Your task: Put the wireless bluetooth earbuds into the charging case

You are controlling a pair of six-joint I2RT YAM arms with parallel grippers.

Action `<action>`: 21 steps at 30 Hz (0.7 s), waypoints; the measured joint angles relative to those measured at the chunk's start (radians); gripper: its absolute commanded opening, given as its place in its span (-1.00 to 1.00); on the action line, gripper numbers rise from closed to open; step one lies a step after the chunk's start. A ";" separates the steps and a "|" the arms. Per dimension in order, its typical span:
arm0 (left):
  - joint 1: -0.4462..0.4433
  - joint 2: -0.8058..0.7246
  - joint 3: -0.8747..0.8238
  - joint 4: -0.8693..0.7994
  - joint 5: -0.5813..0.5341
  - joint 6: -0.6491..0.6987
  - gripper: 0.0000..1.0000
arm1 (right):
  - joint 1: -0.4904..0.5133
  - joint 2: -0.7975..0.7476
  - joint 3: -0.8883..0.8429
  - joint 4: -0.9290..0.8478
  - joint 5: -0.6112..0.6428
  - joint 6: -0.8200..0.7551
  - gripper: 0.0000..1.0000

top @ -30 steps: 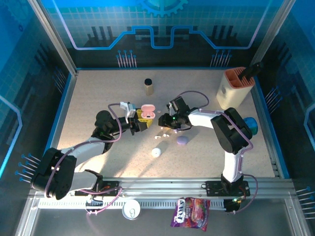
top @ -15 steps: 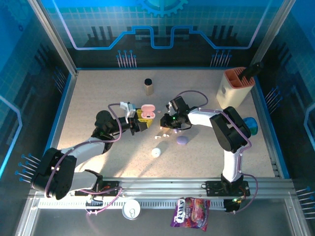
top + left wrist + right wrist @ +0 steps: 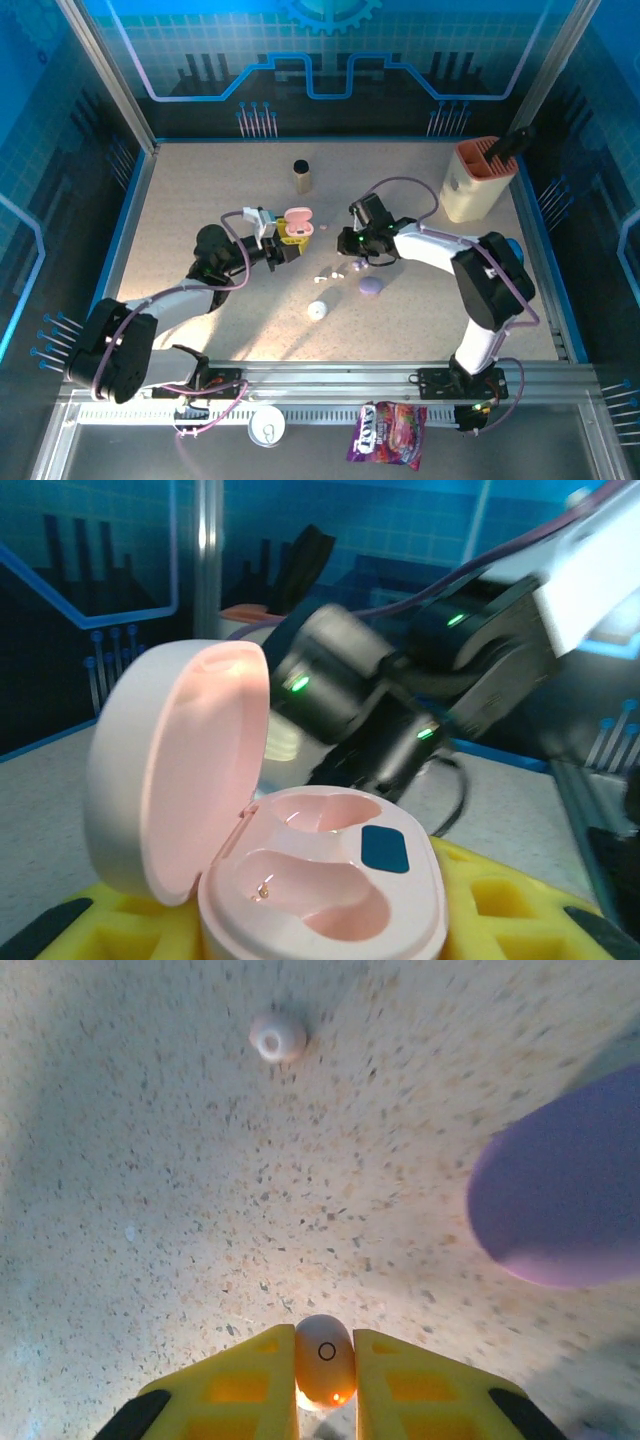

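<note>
Right gripper (image 3: 325, 1342) is pinched narrow on one pale earbud (image 3: 325, 1362), caught by its sides between my yellow pads (image 3: 250, 1385). A side grip, I judge, leaves it free to be lowered into a socket.

Ahead and right of the pads a closed purple case (image 3: 560, 1200) lies on the table (image 3: 150, 1210). Farther ahead, slightly left, is a small pale earbud.

Left gripper (image 3: 288, 240) clasps the pink case (image 3: 330, 880). Its lid (image 3: 170, 770) is tipped back and both sockets are empty, facing up. I judge it is offered toward my right arm (image 3: 400, 690), blurred just beyond.

Loose earbuds (image 3: 322, 273) lie on the table between my two grippers.
</note>
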 measured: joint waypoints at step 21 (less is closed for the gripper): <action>-0.063 0.254 0.010 0.126 -0.258 0.193 -0.36 | 0.100 -0.259 0.195 -0.213 0.150 -0.077 -0.72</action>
